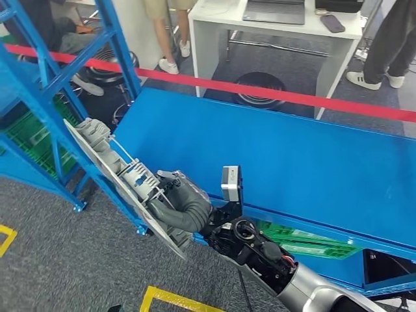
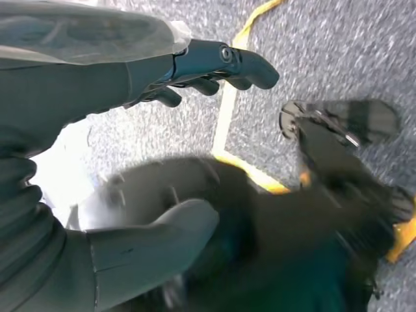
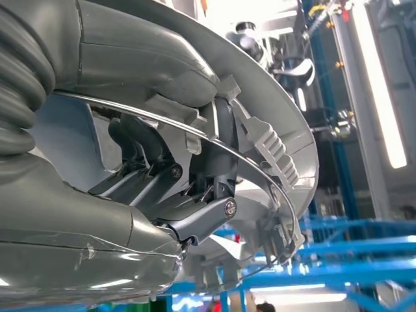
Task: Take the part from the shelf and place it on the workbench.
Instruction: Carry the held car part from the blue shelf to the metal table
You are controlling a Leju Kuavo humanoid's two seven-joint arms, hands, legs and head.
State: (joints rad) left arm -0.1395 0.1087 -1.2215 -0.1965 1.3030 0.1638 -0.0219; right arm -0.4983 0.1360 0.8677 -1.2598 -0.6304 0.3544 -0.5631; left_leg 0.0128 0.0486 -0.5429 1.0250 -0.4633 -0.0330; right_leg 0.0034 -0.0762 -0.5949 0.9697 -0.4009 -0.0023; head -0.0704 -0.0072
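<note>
A grey plastic part (image 1: 115, 170), a flat disc w/ ribbed fittings and thin wire rods on one face, is held tilted on edge over the grey carpet (image 1: 54, 260), just beside the near edge of the blue workbench (image 1: 294, 162) but not yet over it. It is gripped by the right hand (image 1: 184, 207), fingers wrapped round the fittings on the disc's back; in the right wrist view the thumb and dark fingers (image 3: 203, 218) are seen clamped on the part's central boss, disc rim curving beyond. The edge-on tilt is probably a result of how it was lifted off the rack, and the grip looks firm enough for carrying.

The left hand (image 2: 147, 214) hangs low over carpet and yellow floor tape (image 2: 231, 104). Nothing is held in it: fingers apart, slightly curled. The picture is blurred.

Around: a blue steel shelf frame (image 1: 44, 97) stands at left, w/ green crates (image 1: 29, 136) under it; its slanted strut lies close behind the part and could be clipped in the swing across. A red barrier tape (image 1: 275, 91) is stretched beyond the bench. Behind it a white table (image 1: 275, 29) w/ a laptop (image 1: 275, 11) and phone (image 1: 333, 23), plus several people's legs and shoes. Bench top nearest the part is bare, so placement is judged to need only a move rightward and a levelling of the disc.
</note>
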